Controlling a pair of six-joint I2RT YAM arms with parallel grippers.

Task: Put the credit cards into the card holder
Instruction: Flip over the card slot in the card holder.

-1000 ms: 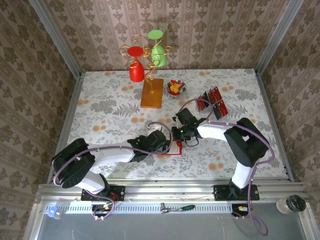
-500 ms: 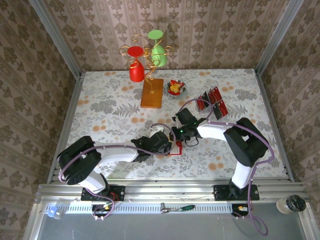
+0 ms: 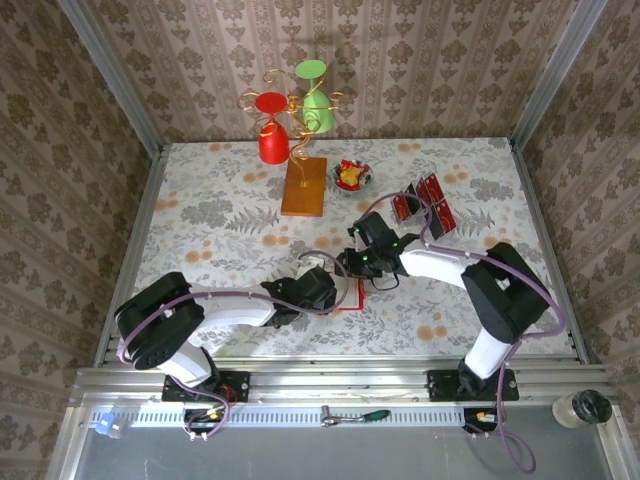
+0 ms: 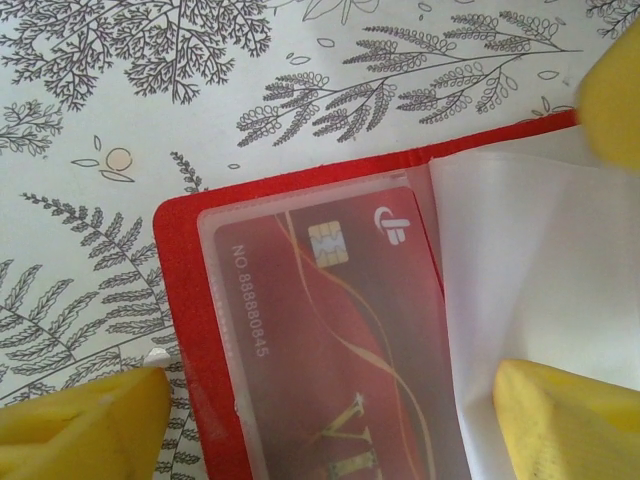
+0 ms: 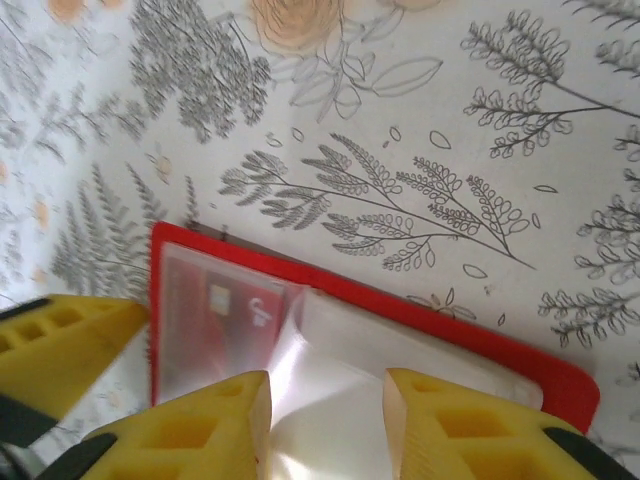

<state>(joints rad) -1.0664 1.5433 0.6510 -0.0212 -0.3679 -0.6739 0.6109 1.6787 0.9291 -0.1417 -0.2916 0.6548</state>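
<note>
Both my arms stretched low, meeting over the flat red wallet-like card holder (image 4: 180, 300) open on the counter (image 3: 220, 215), a red chip card (image 4: 330, 330) pocketed inside. The left end effector (image 4: 330, 420) gaped wide, the right end effector (image 5: 325, 420) partly open, both gripping nothing.
</note>
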